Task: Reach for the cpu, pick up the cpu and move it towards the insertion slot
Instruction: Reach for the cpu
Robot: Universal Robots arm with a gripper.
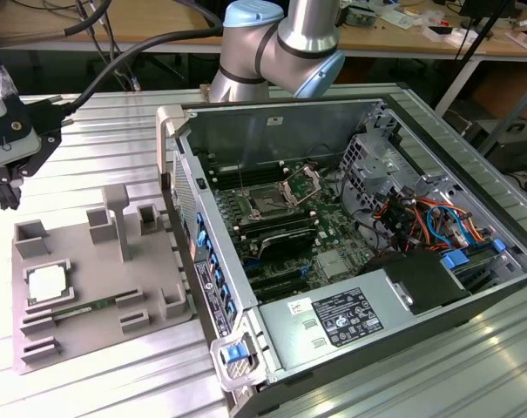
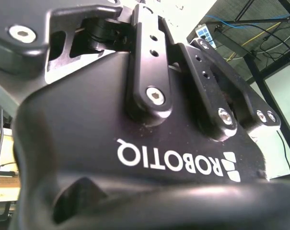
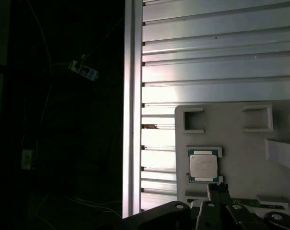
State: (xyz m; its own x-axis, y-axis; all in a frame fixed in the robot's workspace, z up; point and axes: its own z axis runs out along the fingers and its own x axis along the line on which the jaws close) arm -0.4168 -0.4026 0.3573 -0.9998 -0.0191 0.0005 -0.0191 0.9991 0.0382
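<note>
**Gripper over the bench, cpu lying on the tray**

In the exterior view the gripper point(image 1: 2, 187) hung at the exterior view's left edge, above the ribbed metal bench point(image 1: 97, 139) and past the far corner of the grey tray point(image 1: 89, 261). It carried nothing and touched nothing. It was closed.

The cpu point(image 1: 49, 283) lay flat, metal top up, in a framed recess near the tray's edge on the exterior view's left. In the first wrist view the cpu point(image 3: 203, 166) sat in that recess just past the gripper's dark tip, apart from it.

The tray rested on the bench just beside the open computer case point(image 1: 272, 131). Inside the case, the insertion slot point(image 1: 267, 205) sat on the green board with its metal bracket raised, well apart from the cpu. The arm point(image 1: 285, 35) rose behind the case.
</note>
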